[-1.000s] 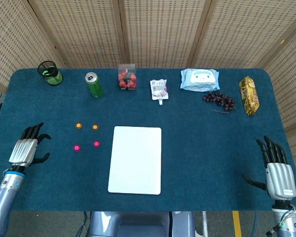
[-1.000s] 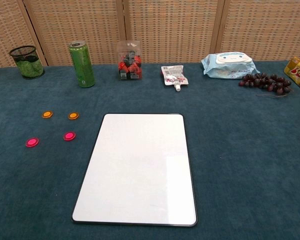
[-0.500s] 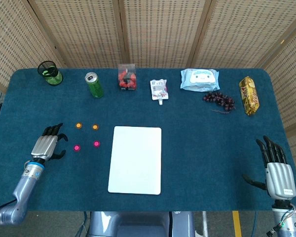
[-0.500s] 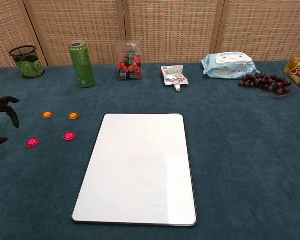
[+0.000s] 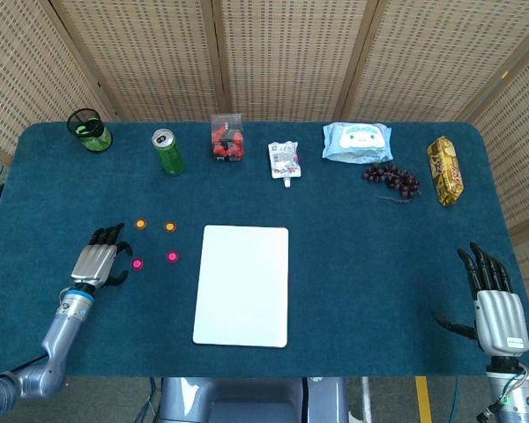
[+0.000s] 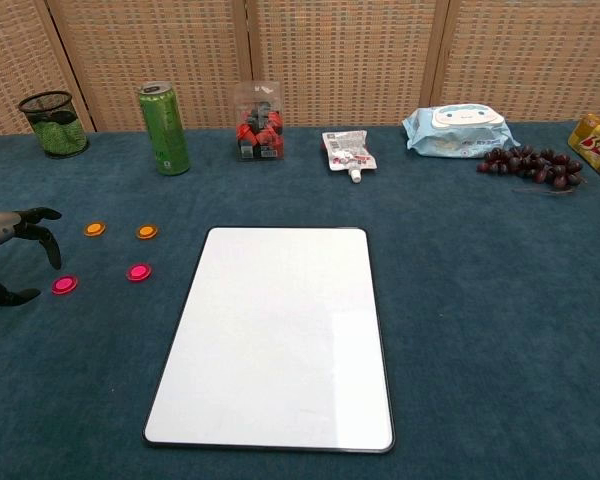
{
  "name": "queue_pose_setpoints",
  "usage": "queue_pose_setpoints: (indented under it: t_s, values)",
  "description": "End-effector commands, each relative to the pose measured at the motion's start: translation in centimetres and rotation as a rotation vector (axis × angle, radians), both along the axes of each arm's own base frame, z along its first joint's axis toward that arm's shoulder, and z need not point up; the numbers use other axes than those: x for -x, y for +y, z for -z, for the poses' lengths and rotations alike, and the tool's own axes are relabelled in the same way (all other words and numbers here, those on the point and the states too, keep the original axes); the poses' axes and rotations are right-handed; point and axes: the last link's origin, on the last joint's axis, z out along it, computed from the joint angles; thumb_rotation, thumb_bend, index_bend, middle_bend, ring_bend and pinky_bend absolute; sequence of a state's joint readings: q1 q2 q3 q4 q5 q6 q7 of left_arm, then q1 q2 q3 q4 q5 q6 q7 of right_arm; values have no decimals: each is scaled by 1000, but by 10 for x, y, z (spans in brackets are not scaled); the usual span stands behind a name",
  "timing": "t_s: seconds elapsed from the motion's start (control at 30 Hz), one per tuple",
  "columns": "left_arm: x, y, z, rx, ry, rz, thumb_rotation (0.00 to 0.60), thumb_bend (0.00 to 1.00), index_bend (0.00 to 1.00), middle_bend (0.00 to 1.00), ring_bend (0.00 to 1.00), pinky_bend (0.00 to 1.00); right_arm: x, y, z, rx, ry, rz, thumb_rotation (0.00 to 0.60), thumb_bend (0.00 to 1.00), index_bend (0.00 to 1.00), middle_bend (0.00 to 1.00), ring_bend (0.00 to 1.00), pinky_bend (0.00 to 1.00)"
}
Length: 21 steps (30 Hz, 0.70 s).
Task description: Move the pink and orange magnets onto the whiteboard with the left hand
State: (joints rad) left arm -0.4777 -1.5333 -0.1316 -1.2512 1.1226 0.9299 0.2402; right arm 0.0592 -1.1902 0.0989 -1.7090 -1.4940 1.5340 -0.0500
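Two hands of mine are in view, both holding nothing. Nearest me, my right hand [image 5: 496, 304] is held high above the table's near right corner with fingers straight and apart, pointing away from me. My left hand [image 5: 98, 260] lies low over the blue table [image 5: 379, 256] on the other side, fingers spread and slightly curled, empty; in the chest view its dark fingers and part of its grey back show at the frame's edge.

Just off those fingertips, toward my middle, lies the nearer pink magnet [image 5: 137, 263], close to my left hand but whether it touches I cannot tell. A little further inward sits the second pink magnet [image 5: 172, 256]. Beyond my left hand's fingertips lie the two orange magnets: one orange magnet [image 5: 141, 224] almost straight ahead, the other orange magnet [image 5: 170, 226] inward of it. All four rest on the cloth, none on the whiteboard [image 5: 242, 284], which lies flat just inward of the magnets, between my two hands.

Far past my left hand, along the back edge, stand a black mesh cup [image 5: 88, 129], a green can [image 5: 167, 151], a clear box [image 5: 227, 137] of red and black bits, a small pouch [image 5: 284, 159], a wipes pack [image 5: 358, 142], dark grapes [image 5: 391, 179] and a yellow snack bag [image 5: 445, 169].
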Motion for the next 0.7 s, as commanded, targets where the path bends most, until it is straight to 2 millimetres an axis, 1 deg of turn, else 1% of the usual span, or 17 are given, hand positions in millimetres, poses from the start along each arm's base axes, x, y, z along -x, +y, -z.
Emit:
queue_pose_setpoints:
  t_s: [0.03, 0.33, 0.4, 0.43, 0.6, 0.7]
  values:
    - [-1, 1, 4, 1, 4, 6, 600, 363, 386, 0, 0, 0, 0, 0, 0, -1, -1, 0, 600, 131, 0, 0, 0, 62]
    - [-3, 4, 14, 17, 8, 15, 600, 363, 386, 0, 0, 0, 0, 0, 0, -5, -4, 3, 600, 131, 0, 0, 0, 62]
    - [-4, 4, 16, 21, 8, 17, 600, 364, 400, 0, 0, 0, 0, 0, 0, -6, -5, 3, 600, 131, 0, 0, 0, 62]
    - [-5, 4, 17, 23, 8, 19, 600, 364, 418, 0, 0, 0, 0, 0, 0, -7, -6, 3, 600, 131, 0, 0, 0, 62]
    - [-7, 3, 20, 13, 6, 36, 600, 369, 624, 0, 0, 0, 0, 0, 0, -8, -10, 4, 600, 131, 0, 0, 0, 62]
    - [-8, 3, 21, 0, 0, 47, 600, 369, 681, 0, 0, 0, 0, 0, 0, -9, -11, 5, 600, 131, 0, 0, 0, 62]
